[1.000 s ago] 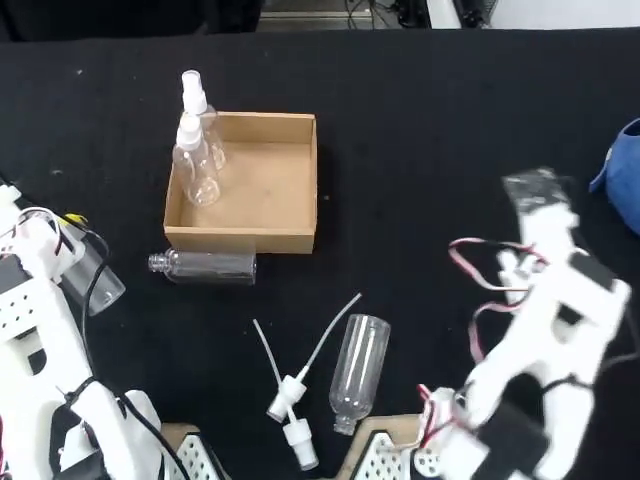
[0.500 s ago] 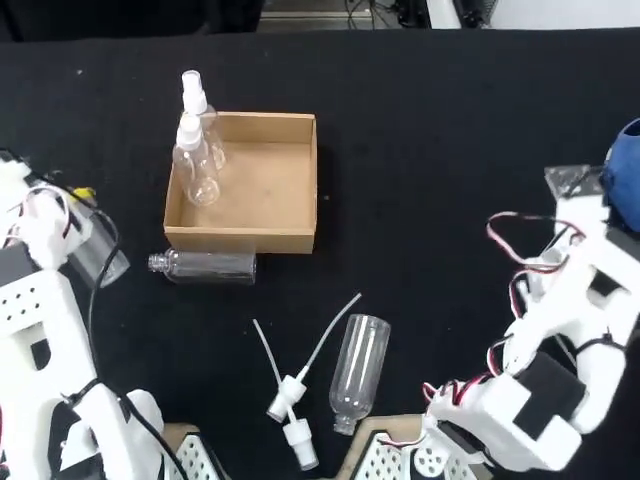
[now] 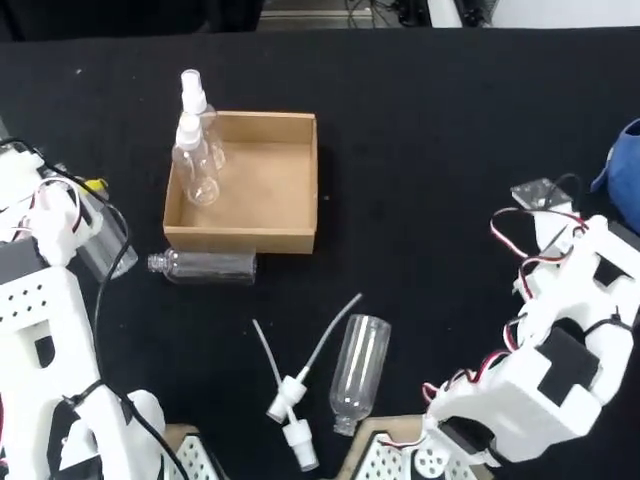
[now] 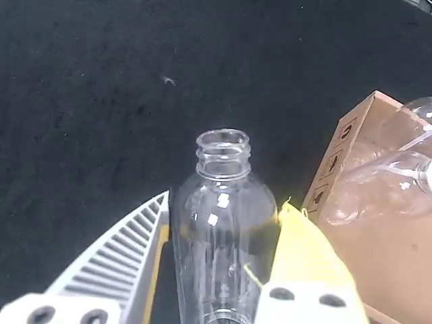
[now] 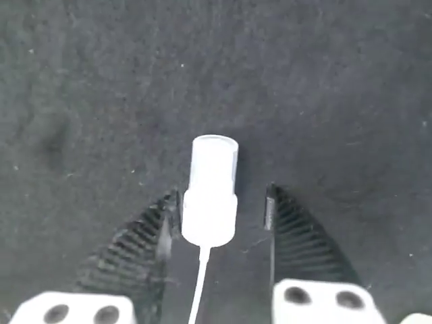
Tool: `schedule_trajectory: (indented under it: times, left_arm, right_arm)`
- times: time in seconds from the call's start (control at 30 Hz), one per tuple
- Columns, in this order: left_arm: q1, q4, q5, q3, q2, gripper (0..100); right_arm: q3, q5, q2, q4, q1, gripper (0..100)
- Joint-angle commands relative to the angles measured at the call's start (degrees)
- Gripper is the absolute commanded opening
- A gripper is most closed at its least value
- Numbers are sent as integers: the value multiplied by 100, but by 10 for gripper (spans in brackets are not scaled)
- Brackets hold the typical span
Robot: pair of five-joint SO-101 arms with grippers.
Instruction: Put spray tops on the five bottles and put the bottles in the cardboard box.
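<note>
My left gripper (image 4: pixel 226 202) is shut on a clear bottle (image 4: pixel 223 223) with a bare neck, held near the left edge of the table (image 3: pixel 105 250), left of the cardboard box (image 3: pixel 250 185). Off to the right, my right gripper (image 5: pixel 216 192) is part open around a white spray top (image 5: pixel 210 192) on the black cloth (image 3: pixel 540 192). Two capped bottles (image 3: pixel 195 155) stand in the box's far left corner. One open bottle (image 3: pixel 205 266) lies against the box's front wall. Another (image 3: pixel 358 370) lies nearer the front, beside two loose spray tops (image 3: pixel 290 410).
A blue object (image 3: pixel 625 170) sits at the right edge, close to the right arm. Black cloth covers the whole table, with open room between the box and the right arm. The arm bases (image 3: pixel 380 455) stand at the front edge.
The right arm swung right and drew back toward its base, its gripper lowering and opening over the spray top. The left arm lifted its bottle slightly farther from the front edge.
</note>
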Motion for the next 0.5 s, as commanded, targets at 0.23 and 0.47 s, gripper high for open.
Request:
schedule_trajectory:
  times: [0.23, 0.47]
  left_arm:
    - [57, 53, -26, 295, -211, 29]
    - [110, 475, 18, 453, -1257, 29]
  right_arm:
    - [-382, -404, -505, 563, -211, 176]
    - [171, -132, -303, -114, -62, 174]
